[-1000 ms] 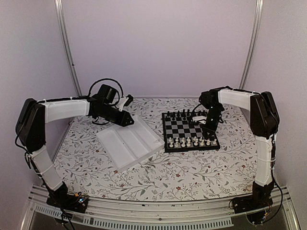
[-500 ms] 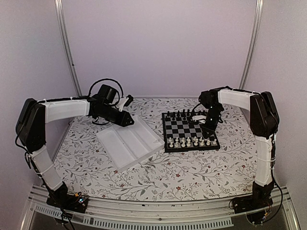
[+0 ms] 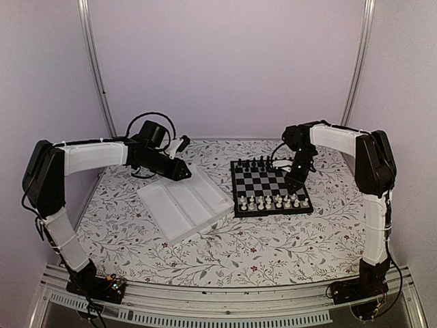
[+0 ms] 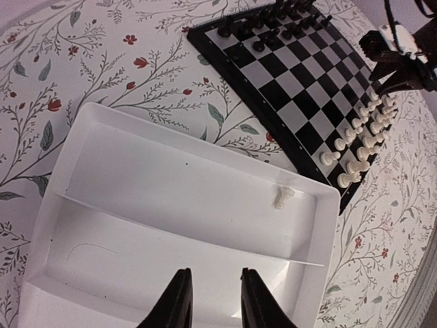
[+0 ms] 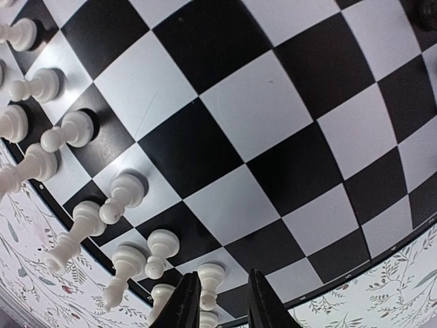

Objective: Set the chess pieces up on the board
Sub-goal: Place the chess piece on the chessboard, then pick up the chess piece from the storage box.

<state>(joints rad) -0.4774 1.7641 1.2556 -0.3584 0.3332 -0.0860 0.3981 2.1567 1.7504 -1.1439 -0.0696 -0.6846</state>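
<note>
The board (image 3: 270, 183) lies right of centre, with black chessmen along its far edge and white chess pieces (image 3: 273, 202) in two rows at its near edge. My right gripper (image 3: 295, 182) hovers low over the board's right side. In the right wrist view it (image 5: 222, 277) is open, and a white pawn (image 5: 208, 281) stands on the board (image 5: 259, 109) between the fingertips, close to the left one. My left gripper (image 4: 214, 277) is open and holds nothing above the white tray (image 4: 171, 178). One white piece (image 4: 283, 197) lies on its side in the tray's far compartment.
The tray (image 3: 179, 205) sits tilted left of the board, close to its left edge. Black chessmen (image 3: 256, 164) fill the board's far rows. The flowered tablecloth (image 3: 225, 253) covers the table, with walls and metal posts behind.
My right gripper's jaws have opened, letting go of a white pawn that now stands on the board, and the wrist has lifted slightly. The left arm has not moved.
</note>
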